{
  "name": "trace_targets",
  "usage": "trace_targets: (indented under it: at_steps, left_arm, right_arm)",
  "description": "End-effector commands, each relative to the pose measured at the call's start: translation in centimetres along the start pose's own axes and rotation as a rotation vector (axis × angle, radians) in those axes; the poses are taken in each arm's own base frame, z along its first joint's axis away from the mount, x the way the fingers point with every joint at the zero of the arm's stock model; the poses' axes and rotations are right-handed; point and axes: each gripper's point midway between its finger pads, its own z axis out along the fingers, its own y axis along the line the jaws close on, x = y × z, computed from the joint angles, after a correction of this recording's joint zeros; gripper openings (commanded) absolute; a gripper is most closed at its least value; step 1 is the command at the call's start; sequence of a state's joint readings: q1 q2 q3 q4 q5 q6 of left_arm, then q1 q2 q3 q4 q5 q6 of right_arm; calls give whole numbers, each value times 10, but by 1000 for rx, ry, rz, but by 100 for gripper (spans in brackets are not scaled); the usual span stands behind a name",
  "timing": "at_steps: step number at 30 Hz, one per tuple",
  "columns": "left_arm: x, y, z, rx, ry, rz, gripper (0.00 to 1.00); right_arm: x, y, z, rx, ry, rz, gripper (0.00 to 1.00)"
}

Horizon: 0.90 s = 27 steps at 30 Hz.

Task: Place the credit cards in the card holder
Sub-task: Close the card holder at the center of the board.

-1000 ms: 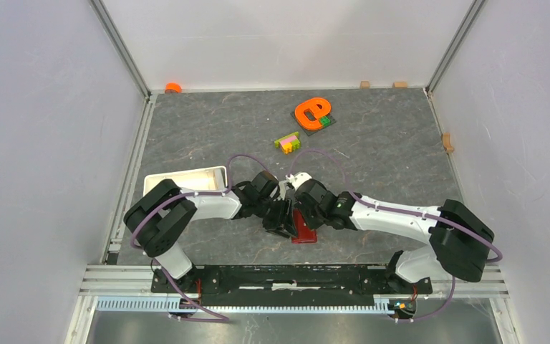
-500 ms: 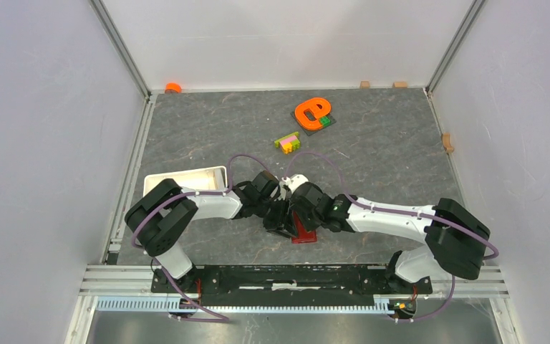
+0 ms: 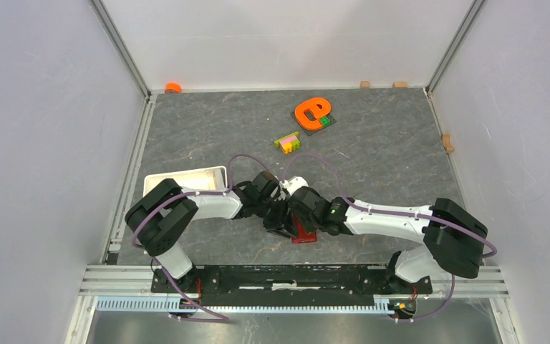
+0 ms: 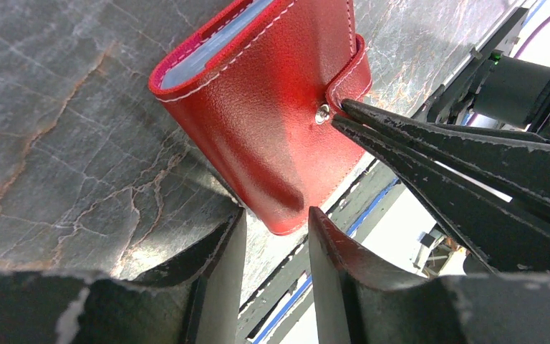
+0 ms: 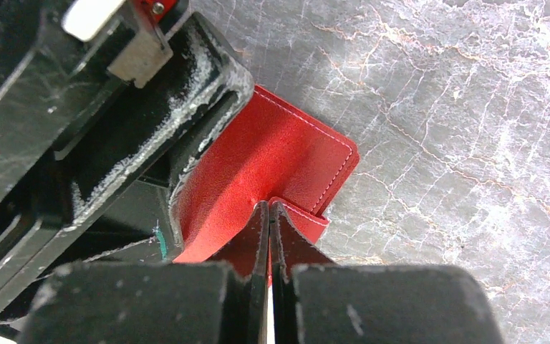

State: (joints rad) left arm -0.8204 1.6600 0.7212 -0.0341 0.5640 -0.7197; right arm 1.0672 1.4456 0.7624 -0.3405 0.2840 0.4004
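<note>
Your left gripper (image 4: 276, 213) has its fingers apart, and the closed red card holder (image 4: 258, 115) lies flat on the desk (image 4: 64, 122) just ahead of it, with one corner poking into the gap at the tips. Your right gripper (image 5: 269, 205) has its fingers pressed almost together, with the tips right on the card holder's snap tab (image 4: 351, 72), but you cannot tell if they pinch the tab or only touch it.

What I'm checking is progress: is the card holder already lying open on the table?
No, in the left wrist view the card holder is folded shut, its snap tab wrapped over the cover.
</note>
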Motion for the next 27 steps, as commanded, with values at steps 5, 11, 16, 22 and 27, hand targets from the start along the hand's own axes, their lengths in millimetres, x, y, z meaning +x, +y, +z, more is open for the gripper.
trace_targets:
  at_steps: [5,11,16,22,27]
  left_arm:
    - [-7,-11,2,33,-3,-1,43]
    - [-7,-12,2,35,-2,0,42]
    - [-6,-11,3,33,0,-2,40]
    - [-6,-11,3,34,1,-1,40]
    - [-6,-11,3,33,1,-1,40]
  right_arm:
    - [-12,12,1,-17,-44,6,0]
    - [-10,12,5,13,-42,-7,0]
    - [-16,6,4,54,-56,5,0]
    - [-18,15,4,19,-55,1,0]
    - [-10,17,2,9,-51,3,0]
